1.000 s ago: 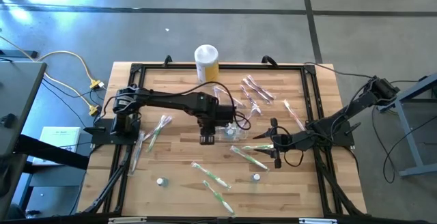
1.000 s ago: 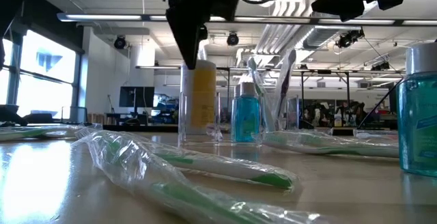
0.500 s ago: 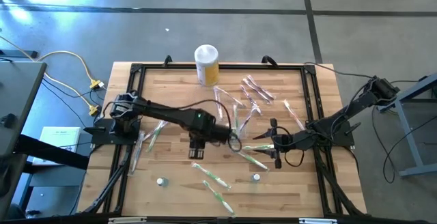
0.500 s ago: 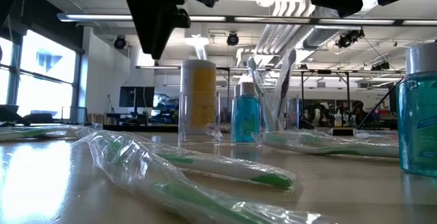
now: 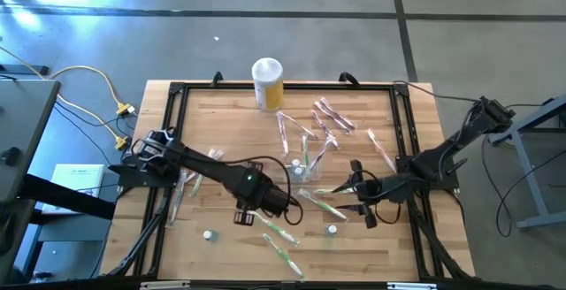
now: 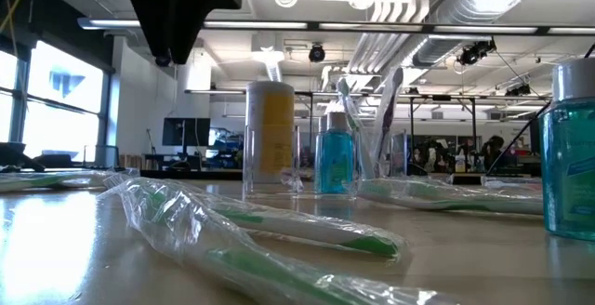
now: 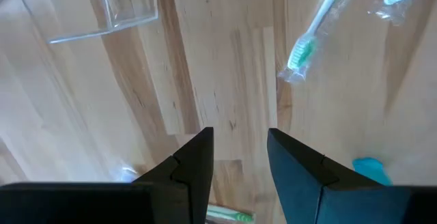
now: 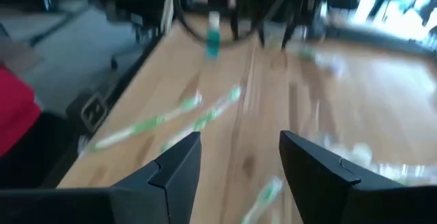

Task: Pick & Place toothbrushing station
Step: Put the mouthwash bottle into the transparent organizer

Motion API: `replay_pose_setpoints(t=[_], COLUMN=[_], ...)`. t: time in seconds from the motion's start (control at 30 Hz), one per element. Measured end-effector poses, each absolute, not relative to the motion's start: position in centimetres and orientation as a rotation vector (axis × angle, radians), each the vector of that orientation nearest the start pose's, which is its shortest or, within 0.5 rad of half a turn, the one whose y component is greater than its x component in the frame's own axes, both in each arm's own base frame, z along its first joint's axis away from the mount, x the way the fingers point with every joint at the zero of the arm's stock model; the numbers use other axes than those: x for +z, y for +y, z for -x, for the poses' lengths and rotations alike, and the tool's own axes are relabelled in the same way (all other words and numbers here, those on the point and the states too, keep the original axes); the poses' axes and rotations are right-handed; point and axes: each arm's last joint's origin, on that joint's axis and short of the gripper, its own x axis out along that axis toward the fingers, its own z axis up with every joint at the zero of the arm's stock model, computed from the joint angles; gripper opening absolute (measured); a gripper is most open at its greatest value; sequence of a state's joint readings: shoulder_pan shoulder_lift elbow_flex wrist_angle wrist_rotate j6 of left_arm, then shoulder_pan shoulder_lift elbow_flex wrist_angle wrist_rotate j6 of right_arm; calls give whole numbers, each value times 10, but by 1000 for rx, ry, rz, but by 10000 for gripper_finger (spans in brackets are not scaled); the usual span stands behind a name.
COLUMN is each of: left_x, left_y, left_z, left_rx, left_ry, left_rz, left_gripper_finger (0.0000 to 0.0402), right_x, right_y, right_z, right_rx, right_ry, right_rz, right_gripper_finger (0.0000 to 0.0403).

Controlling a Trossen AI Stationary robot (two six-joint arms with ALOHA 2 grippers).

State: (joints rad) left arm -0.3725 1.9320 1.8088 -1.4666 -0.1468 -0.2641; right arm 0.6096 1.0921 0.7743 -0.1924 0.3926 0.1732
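Pincers hang empty near the toothbrushing station

Toothbrushing station (image 5: 302, 168) is my landmark: it stands upright and nearly colourless on the wooden surface (image 5: 221, 122), about the middle of it, with toothbrush handles rising out of its low compartments. From table height the same holder (image 6: 358, 161) shows a small blue bottle (image 6: 336, 161) inside it.

My left pincer (image 5: 242, 215) hangs over bare wood on the near-left side of the station, apart from it. Its two fingers (image 7: 192, 162) stand apart with a gap between them and nothing in that gap; only planks show through. A clear corner of the station (image 7: 102, 9) lies ahead of those fingers.

My right pincer (image 5: 357, 186) is to the right of the station, a little nearer the front edge, above a bagged green toothbrush (image 5: 323, 203). Its fingers (image 8: 179, 169) are apart too, with nothing held between them.

Beyond the station, at the far edge, stands a yellow canister (image 5: 268, 83) with a white lid. Pink wrapped brushes (image 5: 329, 118) lie to the far right of the station. More green wrapped brushes (image 5: 276, 228) lie nearer than the station, toward the front edge, and two small bottles (image 5: 209, 234) sit there as well, one on each side of those brushes.
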Motion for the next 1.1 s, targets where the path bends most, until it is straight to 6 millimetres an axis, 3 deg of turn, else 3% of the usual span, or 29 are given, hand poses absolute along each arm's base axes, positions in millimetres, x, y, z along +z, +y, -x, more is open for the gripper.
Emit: replay_pose_setpoints(t=[0.23, 0.63, 0.87, 1.1], left_x=[284, 296, 272, 246], left_y=[-136, -122, -119, -117], left_z=[-336, -309, -298, -293], left_rx=[7, 62, 0, 1], left_ry=[1533, 1351, 1223, 1255], left_rz=[-224, -147, -59, -40], left_gripper_finger=[131, 131, 131, 131], right_x=[271, 264, 257, 243], right_y=[151, 181, 194, 184], right_z=[-203, -226, -241, -257], right_rx=[228, 235, 226, 120], right_ry=[671, 945, 984, 1062], right_rz=[92, 133, 75, -72], right_gripper_finger=[192, 192, 192, 192])
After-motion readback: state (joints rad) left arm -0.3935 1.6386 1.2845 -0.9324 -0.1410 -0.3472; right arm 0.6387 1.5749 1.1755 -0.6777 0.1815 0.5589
